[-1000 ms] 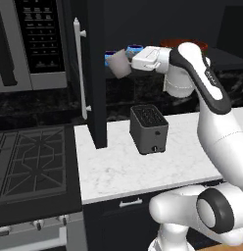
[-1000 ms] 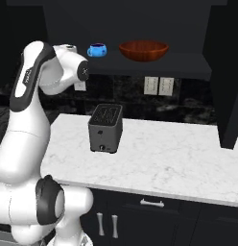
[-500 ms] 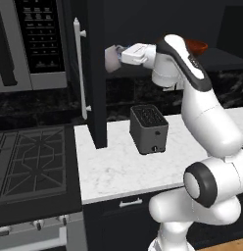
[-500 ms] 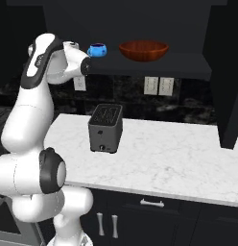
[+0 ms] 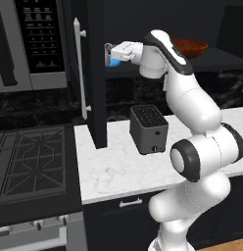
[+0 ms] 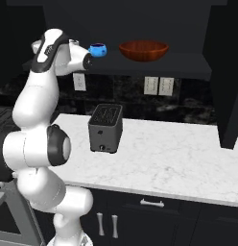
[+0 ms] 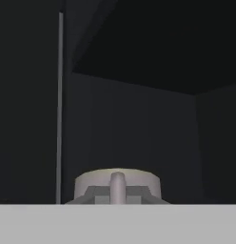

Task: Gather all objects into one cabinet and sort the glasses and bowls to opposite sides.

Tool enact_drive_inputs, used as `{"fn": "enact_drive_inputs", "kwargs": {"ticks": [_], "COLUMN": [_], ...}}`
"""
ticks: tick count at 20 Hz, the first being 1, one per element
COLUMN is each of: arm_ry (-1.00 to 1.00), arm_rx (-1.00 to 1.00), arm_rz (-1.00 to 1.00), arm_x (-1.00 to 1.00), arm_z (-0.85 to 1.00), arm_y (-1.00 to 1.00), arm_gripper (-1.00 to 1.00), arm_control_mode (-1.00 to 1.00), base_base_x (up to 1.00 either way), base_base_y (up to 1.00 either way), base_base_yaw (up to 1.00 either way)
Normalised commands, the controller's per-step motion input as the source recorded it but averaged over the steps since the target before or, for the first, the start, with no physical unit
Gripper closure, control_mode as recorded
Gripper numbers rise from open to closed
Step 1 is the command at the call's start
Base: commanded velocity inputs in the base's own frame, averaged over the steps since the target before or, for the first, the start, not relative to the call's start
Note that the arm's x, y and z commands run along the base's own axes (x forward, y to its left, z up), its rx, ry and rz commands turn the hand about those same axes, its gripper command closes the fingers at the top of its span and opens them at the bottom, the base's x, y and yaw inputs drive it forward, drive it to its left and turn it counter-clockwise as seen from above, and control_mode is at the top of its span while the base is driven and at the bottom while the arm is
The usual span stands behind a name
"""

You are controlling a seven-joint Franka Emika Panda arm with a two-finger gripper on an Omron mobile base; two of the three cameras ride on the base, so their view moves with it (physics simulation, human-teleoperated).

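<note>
My two-finger gripper (image 5: 109, 51) sits in the upper middle of the left base view, reaching into the black wall cabinet (image 5: 96, 73) beside its long silver bar handle (image 5: 79, 68). It is clenched on the plain grey-beige cup (image 7: 117, 183) — its rim shows low in the hand view, against the dark cabinet interior. A small bright-blue mug (image 6: 97, 49) stands on the shelf at upper centre of the right base view, with the wide red-brown bowl (image 6: 143, 49) just to its right — apart from it.

A white robot arm reaches its pincer (image 5: 109, 52) into the open black cabinet (image 5: 96, 73), above a toaster (image 5: 149, 128) on the marble table (image 5: 113, 169).
</note>
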Motion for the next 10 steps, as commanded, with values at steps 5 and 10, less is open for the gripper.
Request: {"fn": "enact_drive_inputs", "kwargs": {"ticks": [5,10], "arm_ry": [0.0,0.0], "arm_rx": [0.0,0.0], "arm_rz": [0.01,0.0], "arm_x": [0.42,0.47], "arm_z": [-0.22,-0.27], "arm_y": [0.31,0.1], "arm_gripper": [1.0,1.0], "arm_control_mode": [-1.0,-1.0], "base_base_x": [0.0,0.0], "base_base_y": [0.0,0.0], "base_base_yaw": [0.0,0.0]}}
